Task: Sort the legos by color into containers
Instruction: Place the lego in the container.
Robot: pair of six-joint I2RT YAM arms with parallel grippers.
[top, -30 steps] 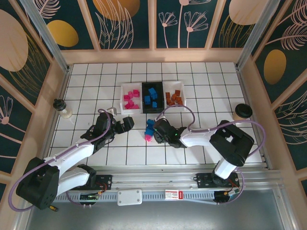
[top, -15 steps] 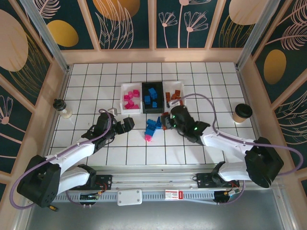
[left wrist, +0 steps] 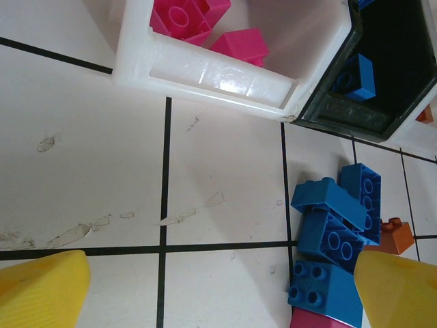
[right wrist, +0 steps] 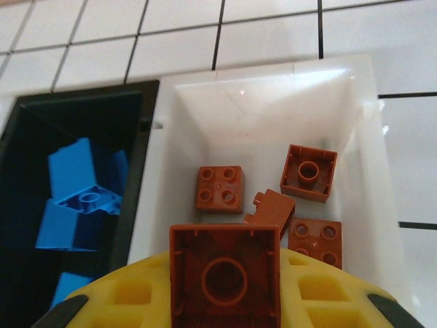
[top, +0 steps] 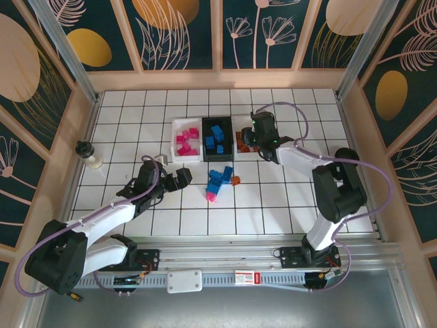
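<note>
My right gripper (top: 250,139) is opening around an orange-brown brick (right wrist: 225,277), hollow side up, just above the right white tray (right wrist: 259,116), which holds several orange-brown bricks (right wrist: 220,186). The black tray (top: 206,154) holds blue bricks (top: 217,137); the left white tray (top: 175,140) holds magenta-pink bricks (top: 184,142). My left gripper (top: 180,179) stands open low over the tiles, its yellow fingers (left wrist: 41,290) wide apart. To its right lies a small pile of blue bricks (left wrist: 334,222) with a pink brick (top: 211,197) and one orange-brown brick (left wrist: 396,236).
A small white bottle with a black cap (top: 89,156) stands at the left edge of the tiled floor. A paper coffee cup with a dark lid (top: 346,158) stands at the right. Wooden walls enclose the floor on three sides.
My right gripper has travelled from the loose pile up to the right white tray, carrying an orange-brown brick. The left arm has barely moved.
</note>
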